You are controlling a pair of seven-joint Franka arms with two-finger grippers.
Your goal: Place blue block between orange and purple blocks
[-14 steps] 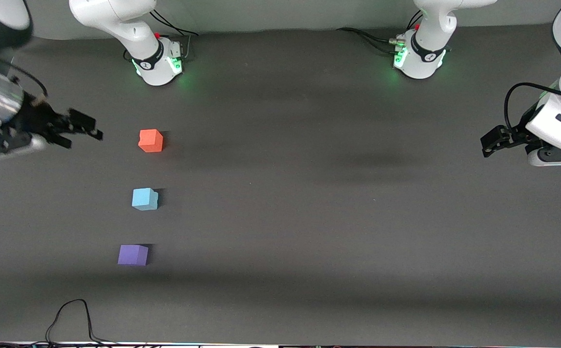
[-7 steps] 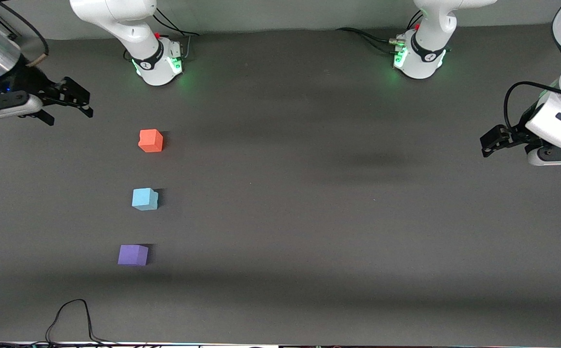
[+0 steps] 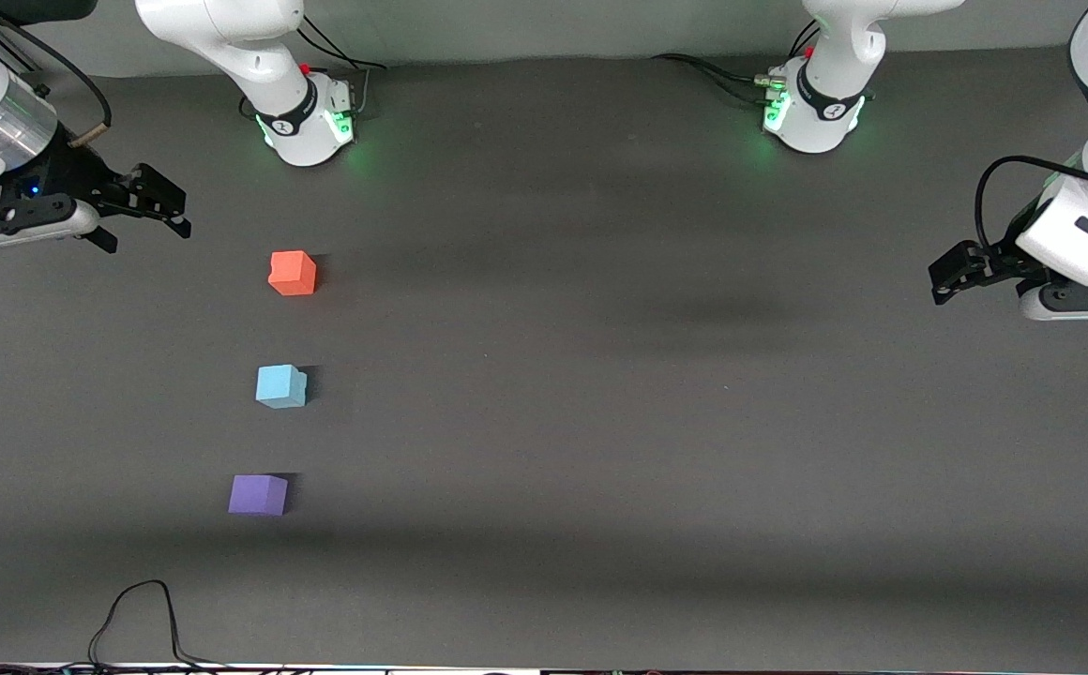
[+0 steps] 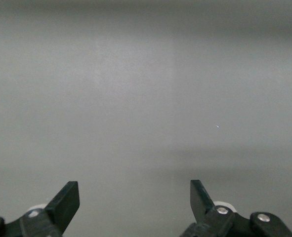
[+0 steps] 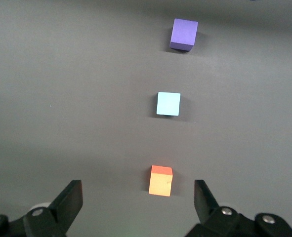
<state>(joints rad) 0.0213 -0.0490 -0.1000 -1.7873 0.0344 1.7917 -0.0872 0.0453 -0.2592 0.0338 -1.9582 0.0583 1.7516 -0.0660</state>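
Three small cubes lie in a row on the dark table toward the right arm's end. The orange block [image 3: 293, 273] is farthest from the front camera, the blue block [image 3: 280, 386] is in the middle, and the purple block [image 3: 258, 494] is nearest. My right gripper [image 3: 145, 220] is open and empty, in the air beside the orange block toward the table's end. Its wrist view shows the orange block [image 5: 160, 180], blue block [image 5: 168, 103] and purple block [image 5: 184, 34] past the open gripper [image 5: 138, 190]. My left gripper [image 3: 949, 275] waits open and empty at the left arm's end; its wrist view [image 4: 135, 190] shows bare table only.
The right arm's base [image 3: 305, 117] and the left arm's base [image 3: 811, 112] stand along the table's edge farthest from the front camera, with cables by them. A black cable [image 3: 141, 614] loops on the table at the edge nearest the front camera, nearer than the purple block.
My right gripper has swung away from the front camera and stayed open beside the orange block. The cubes and the left arm have not visibly moved.
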